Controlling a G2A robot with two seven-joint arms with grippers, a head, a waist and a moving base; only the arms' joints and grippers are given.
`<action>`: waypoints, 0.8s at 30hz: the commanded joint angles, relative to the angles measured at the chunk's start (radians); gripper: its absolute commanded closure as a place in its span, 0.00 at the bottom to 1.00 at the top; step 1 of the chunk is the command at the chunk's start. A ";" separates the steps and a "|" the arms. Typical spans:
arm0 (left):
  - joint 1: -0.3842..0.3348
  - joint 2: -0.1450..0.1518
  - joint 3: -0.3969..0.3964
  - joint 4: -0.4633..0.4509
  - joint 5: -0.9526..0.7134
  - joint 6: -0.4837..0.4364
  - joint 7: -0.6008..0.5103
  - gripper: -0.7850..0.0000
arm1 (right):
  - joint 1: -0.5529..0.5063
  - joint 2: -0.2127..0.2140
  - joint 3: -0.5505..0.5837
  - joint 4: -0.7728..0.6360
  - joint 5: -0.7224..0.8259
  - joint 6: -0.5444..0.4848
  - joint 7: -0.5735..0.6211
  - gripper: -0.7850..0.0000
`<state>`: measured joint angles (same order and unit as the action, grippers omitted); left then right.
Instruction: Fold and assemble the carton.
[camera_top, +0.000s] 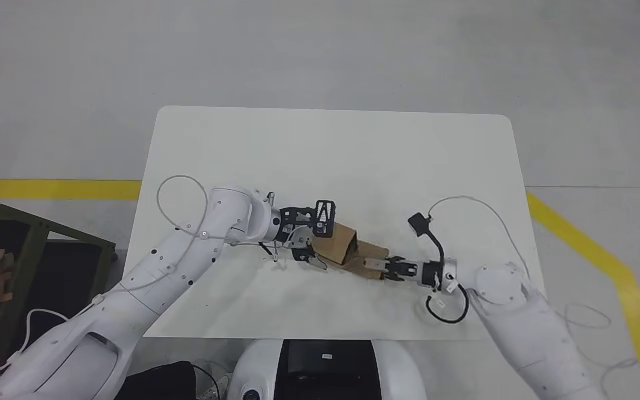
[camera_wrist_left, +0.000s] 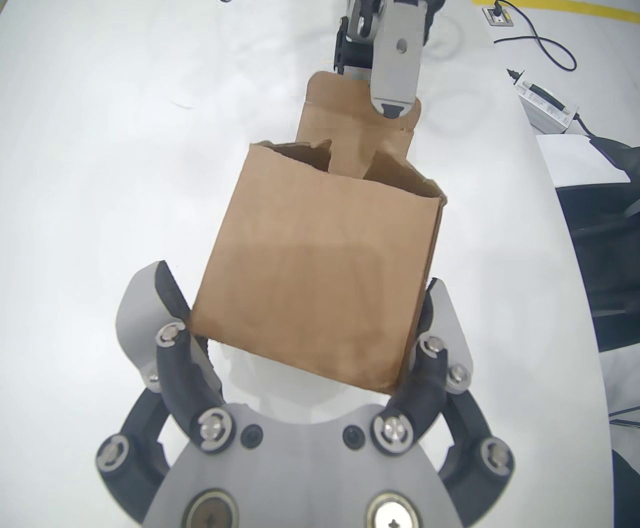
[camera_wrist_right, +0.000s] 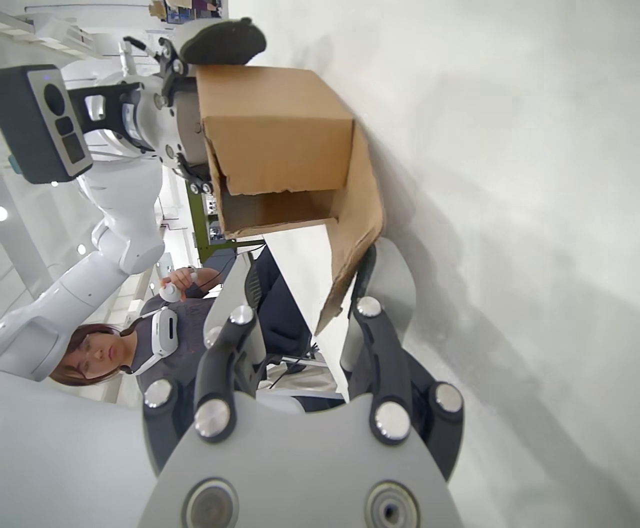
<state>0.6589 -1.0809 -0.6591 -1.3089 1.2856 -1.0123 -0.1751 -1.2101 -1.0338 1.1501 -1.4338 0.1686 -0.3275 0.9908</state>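
white worktop (camera_top: 400, 150) bears the carton (camera_wrist_left: 320, 260) near its front edge, resting on it or just above, i cannot tell. one end gapes open and a long flap (camera_wrist_left: 350, 130) juts out flat from it. left pincer (camera_wrist_left: 300, 290) stands wide open across the opposite end, a finger at each side. right pincer (camera_wrist_right: 307, 280) stands part open around the flap, one finger against it. closing that open end looks like the step in hand; next the flap likely needs bending over while the left steadies the carton
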 joint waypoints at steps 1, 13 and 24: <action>0.001 0.000 -0.001 -0.001 0.001 0.000 -0.004 0.00 | 0.000 0.000 0.001 -0.006 0.004 -0.007 0.001 0.54; 0.007 -0.003 -0.007 -0.007 -0.004 0.000 -0.029 0.00 | 0.008 -0.005 -0.008 -0.016 0.091 -0.073 0.026 0.51; 0.011 -0.003 -0.014 -0.013 -0.010 0.000 -0.049 0.00 | -0.022 0.007 0.040 -0.042 0.035 -0.054 -0.035 0.08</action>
<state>0.6691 -1.0842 -0.6729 -1.3215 1.2755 -1.0123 -0.2235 -1.2238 -1.0293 1.1812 -1.4691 0.2071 -0.3829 0.9580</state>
